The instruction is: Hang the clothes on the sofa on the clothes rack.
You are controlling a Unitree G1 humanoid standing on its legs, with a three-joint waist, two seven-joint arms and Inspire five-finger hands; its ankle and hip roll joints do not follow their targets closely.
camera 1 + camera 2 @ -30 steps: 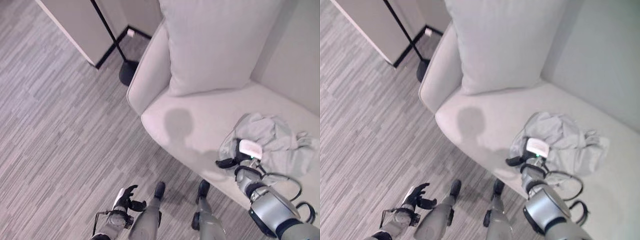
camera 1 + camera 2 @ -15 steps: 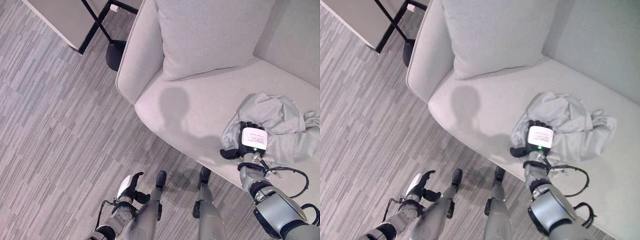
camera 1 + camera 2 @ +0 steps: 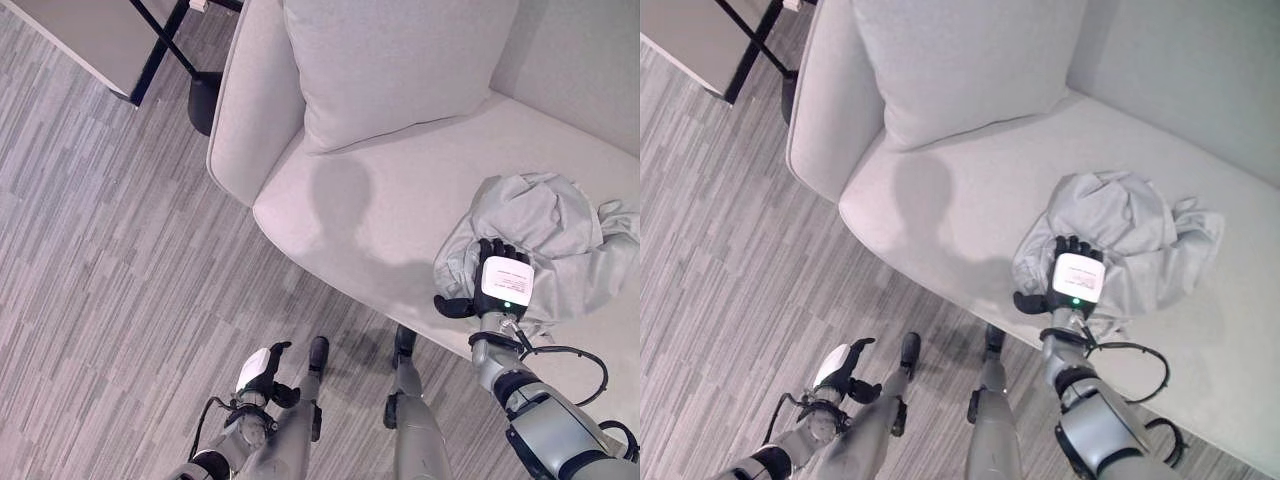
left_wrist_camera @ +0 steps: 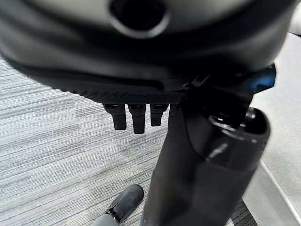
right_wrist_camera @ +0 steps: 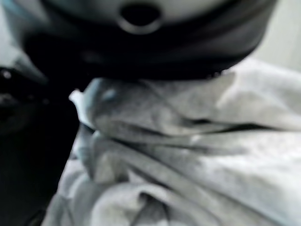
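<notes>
**Sofa and its load**

A light grey sofa [image 3: 360, 215] stands on grey wood-plank floor [image 3: 100, 260]. A large back cushion [image 3: 395, 60] leans at 12 o'clock; crumpled grey clothes [image 3: 560, 240] lie on the seat at 3 o'clock.

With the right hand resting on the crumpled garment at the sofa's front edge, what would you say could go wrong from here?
1. The grey garment is bunched in folds, and the right hand sits on its near edge; a grasp there may catch only a loose fold, so the rest trails or slips free when lifted.
2. The garment lies near the sofa seat's front edge, so a poor pull could drag it onto the floor.
3. The left hand hangs low and cannot help support it.
</notes>
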